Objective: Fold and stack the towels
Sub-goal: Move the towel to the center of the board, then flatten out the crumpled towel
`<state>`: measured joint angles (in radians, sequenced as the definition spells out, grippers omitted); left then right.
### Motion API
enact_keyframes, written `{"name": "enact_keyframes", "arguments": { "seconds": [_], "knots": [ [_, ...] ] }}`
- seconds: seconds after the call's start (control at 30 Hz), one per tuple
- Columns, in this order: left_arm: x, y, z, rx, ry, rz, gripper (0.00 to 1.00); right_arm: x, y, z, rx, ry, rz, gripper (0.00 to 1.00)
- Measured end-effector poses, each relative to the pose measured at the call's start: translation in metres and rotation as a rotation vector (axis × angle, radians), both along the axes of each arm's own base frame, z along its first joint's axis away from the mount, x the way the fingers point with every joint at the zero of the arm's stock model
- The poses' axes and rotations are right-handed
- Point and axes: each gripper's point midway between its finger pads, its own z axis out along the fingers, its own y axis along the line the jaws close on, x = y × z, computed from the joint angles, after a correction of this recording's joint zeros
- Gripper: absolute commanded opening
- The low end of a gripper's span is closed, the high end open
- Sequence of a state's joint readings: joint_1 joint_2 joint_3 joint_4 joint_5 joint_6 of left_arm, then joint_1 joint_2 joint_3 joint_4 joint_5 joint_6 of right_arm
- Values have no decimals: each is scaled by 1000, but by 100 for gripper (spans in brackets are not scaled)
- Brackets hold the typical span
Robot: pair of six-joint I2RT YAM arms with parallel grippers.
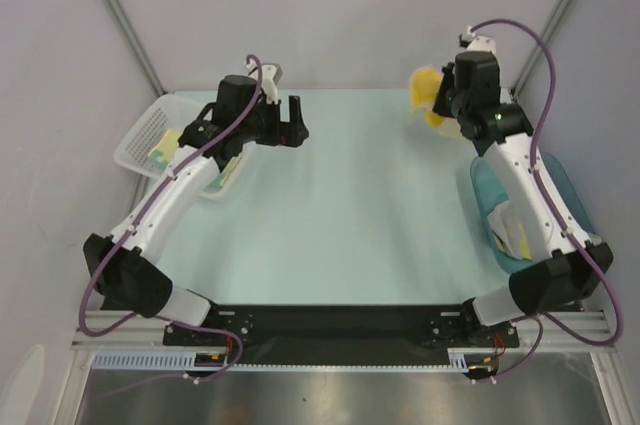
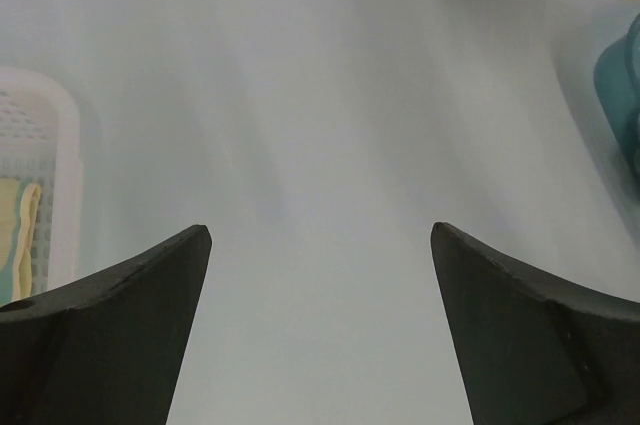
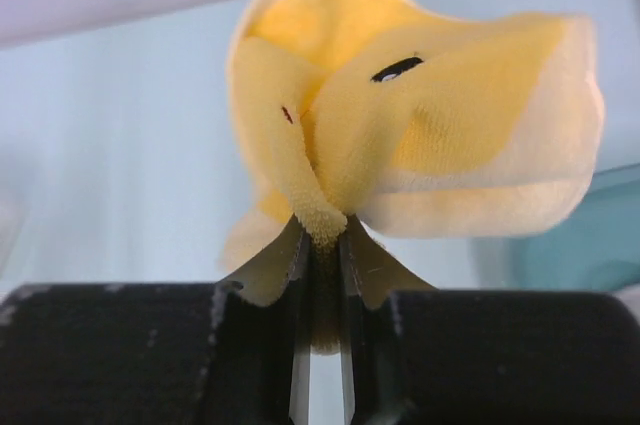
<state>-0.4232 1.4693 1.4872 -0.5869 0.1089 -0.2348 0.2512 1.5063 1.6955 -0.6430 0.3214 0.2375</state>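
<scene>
Pinching a bunched yellow towel (image 3: 400, 115) between nearly closed jaws, the right hand (image 3: 320, 240) holds it off the table (image 1: 350, 205) at the upper right of the overhead view. The left hand (image 2: 320, 230) gapes wide at upper left, near the white basket (image 1: 138, 137).

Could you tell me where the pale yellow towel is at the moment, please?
The pale yellow towel is at the top view's far right, pinched in the right claw above the table, just beyond the blue tub.

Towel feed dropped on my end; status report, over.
Right gripper shut on yellow towel, held in air. Left gripper open, empty. Blue tub apart from towel.
</scene>
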Motion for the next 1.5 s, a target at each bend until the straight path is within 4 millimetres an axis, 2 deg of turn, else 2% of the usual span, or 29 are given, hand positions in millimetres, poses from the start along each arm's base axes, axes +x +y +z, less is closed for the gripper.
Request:
{"name": "enact_keyframes", "arguments": {
  "seconds": [0.1,0.13,0.17,0.27,0.37,0.4,0.43,0.5,0.6,0.73,0.83,0.93,1.0,1.03,1.13,1.23,1.33,1.43,1.5],
  "knots": [
    [-8,9,3,-34,-9,8,96,-36,53,-27,130,29,223,10],
    [-11,13,1,-44,-4,13,96,-49,66,-44,164,52,277,10],
    [-14,20,-4,-49,1,23,96,-62,76,-64,188,89,316,12],
    [-20,35,-25,-36,44,55,95,-98,109,-139,224,253,424,21],
    [-28,36,-49,-20,102,43,93,-141,131,-216,212,472,499,39],
    [-30,35,-55,-19,120,35,92,-154,134,-232,202,531,520,47],
    [-32,34,-61,-18,134,28,92,-165,137,-243,194,580,536,50],
    [-35,31,-68,-17,158,16,91,-175,137,-248,178,622,550,59],
    [-34,25,-76,-15,177,-1,88,-167,132,-234,173,602,543,62],
    [-22,3,-94,-8,219,-38,83,-124,118,-201,233,488,491,60],
    [-11,-16,-116,-12,258,-69,79,-80,105,-194,276,426,458,56],
    [-1,-32,-144,-7,310,-84,77,-39,95,-209,299,437,429,55],
    [-1,-41,-166,8,352,-97,74,-19,93,-227,306,465,421,54],
    [-3,-44,-176,16,375,-100,68,-13,93,-235,308,482,421,54],
    [-8,-50,-192,36,410,-95,66,-9,98,-252,295,520,457,56],
    [-14,-49,-195,30,374,-65,71,-19,117,-252,254,523,576,56],
    [-37,-33,-187,17,348,-10,72,-20,151,-240,210,487,747,56],
    [-52,-21,-154,-42,268,27,73,-20,190,-229,182,441,918,57],
    [-56,-17,-125,-103,184,44,74,-22,211,-230,167,435,1013,58]
  ]
}}
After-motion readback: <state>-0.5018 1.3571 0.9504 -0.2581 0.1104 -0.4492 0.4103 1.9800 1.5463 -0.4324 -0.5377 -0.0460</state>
